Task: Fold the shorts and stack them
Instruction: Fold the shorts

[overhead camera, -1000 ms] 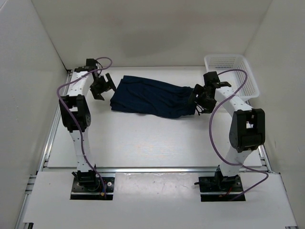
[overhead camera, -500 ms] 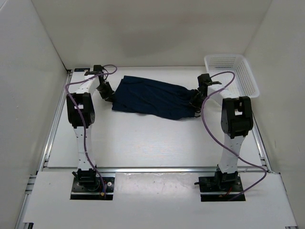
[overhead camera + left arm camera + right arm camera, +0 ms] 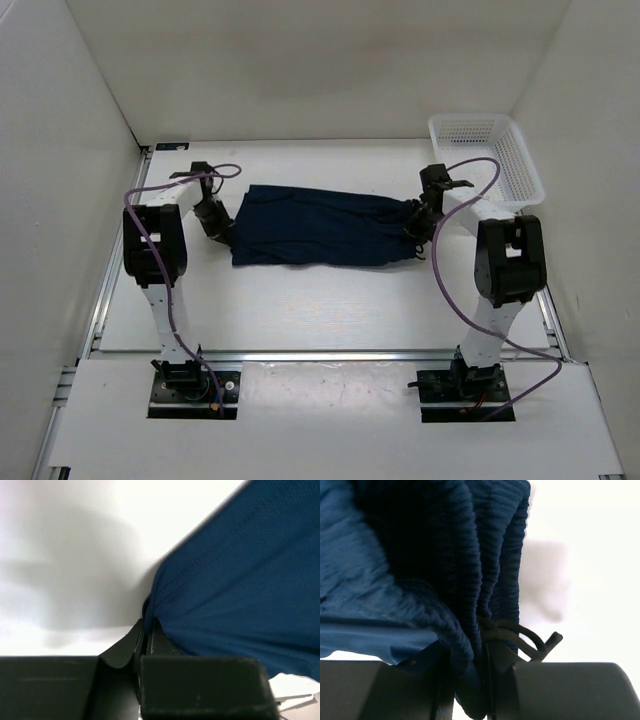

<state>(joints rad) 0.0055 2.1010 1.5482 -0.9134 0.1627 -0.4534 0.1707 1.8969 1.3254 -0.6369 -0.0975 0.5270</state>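
Hem and waistband of the shorts (image 3: 315,227) are clamped by the left end effector (image 3: 222,232) and right end effector (image 3: 415,222); even, taut lifting is advised.

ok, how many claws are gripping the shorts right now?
2. The left claw pinches a corner of the shorts at their left end. The right claw clamps the gathered end by the drawstring, on the right. Neither is hidden.
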